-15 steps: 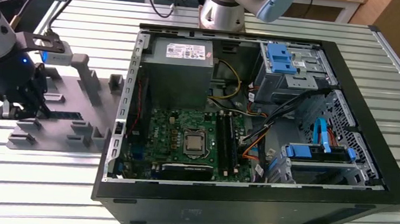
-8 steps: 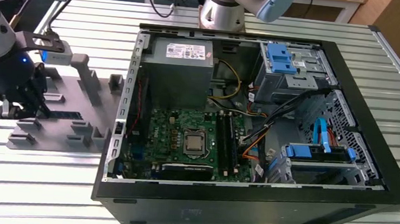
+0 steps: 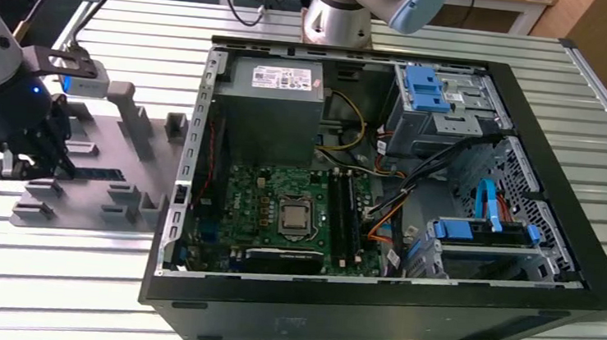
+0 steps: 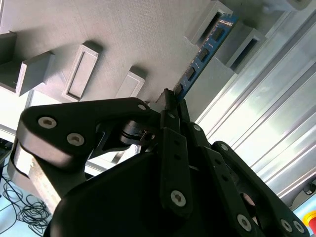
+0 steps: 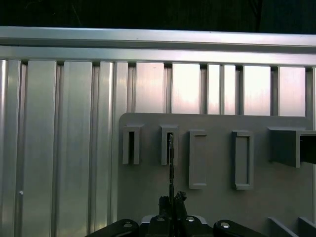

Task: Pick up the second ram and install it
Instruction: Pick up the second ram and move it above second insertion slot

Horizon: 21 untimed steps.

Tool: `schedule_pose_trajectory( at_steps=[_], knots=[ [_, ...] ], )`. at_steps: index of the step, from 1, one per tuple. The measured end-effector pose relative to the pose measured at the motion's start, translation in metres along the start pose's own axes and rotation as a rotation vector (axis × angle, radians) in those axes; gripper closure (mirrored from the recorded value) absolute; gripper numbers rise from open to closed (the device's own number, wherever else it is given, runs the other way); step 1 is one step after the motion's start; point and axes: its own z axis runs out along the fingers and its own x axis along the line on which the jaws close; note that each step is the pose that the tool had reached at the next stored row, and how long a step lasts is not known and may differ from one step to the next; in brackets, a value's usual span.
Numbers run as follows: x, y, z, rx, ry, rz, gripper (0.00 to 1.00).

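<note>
Robotics workshop, slatted aluminium bench (image 3: 52,280), opened computer case (image 3: 379,313), grey fixture plate (image 3: 102,140)

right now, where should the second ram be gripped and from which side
Pinch the second ram across its two flat faces at the free top edge, coming straight down from above. It is held on edge clear of the grey holder block, thin side up; the gripper is shut on it that way.

An open black computer case (image 3: 379,313) lies at the middle and the exterior view's right on a ribbed metal surface (image 3: 53,268). Inside, a grey power supply (image 3: 270,105) sits above a green motherboard (image 3: 262,199), with a blue drive bracket (image 3: 426,86) at upper right. A grey slotted holder plate (image 3: 100,132) lies beside the case, at the exterior view's left
</note>
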Motion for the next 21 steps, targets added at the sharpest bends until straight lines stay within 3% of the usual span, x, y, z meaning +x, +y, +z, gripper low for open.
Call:
schedule_pose_trajectory(
  at_steps=[21],
  knots=[
    [-0.0002,0.0001,-0.0085,0.0000,-0.0001,-0.002,0.86]
  ],
)
